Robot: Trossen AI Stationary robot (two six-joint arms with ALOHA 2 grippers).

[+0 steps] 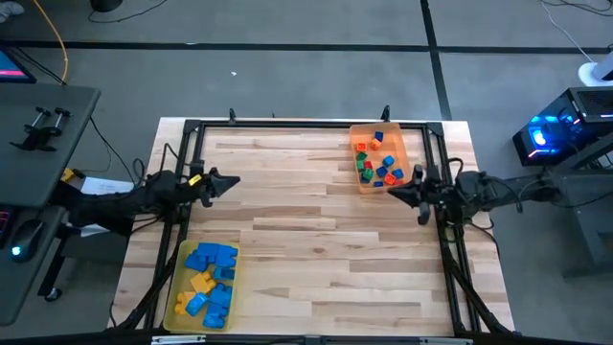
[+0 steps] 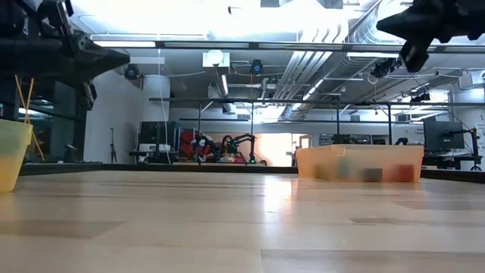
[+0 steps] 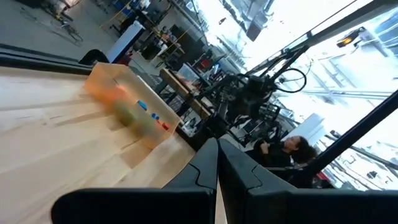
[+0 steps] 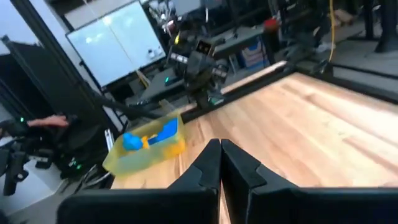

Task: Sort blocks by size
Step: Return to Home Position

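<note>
Above the pale plank table (image 1: 316,249), I see both arms held clear of the wood inside its black frame (image 1: 287,123), with bare boards between them. The left gripper (image 1: 233,181) sits at the left edge, its fingers pressed together on nothing. The right gripper (image 1: 393,191) sits at the right edge just beside the orange tray (image 1: 355,134), likewise closed and empty. That translucent tray, near one corner, holds the small cubes (image 1: 378,163) in red, green, blue and orange, jumbled and facing no common way. The translucent yellow tray (image 1: 172,305) lies in the diagonally opposite corner, its long axis along the left edge. It holds the larger bricks (image 1: 209,278), blue and yellow, heaped lengthwise down the tray; I cannot make out their studs. A person (image 3: 292,149) sits beyond the table in the left wrist view.
</note>
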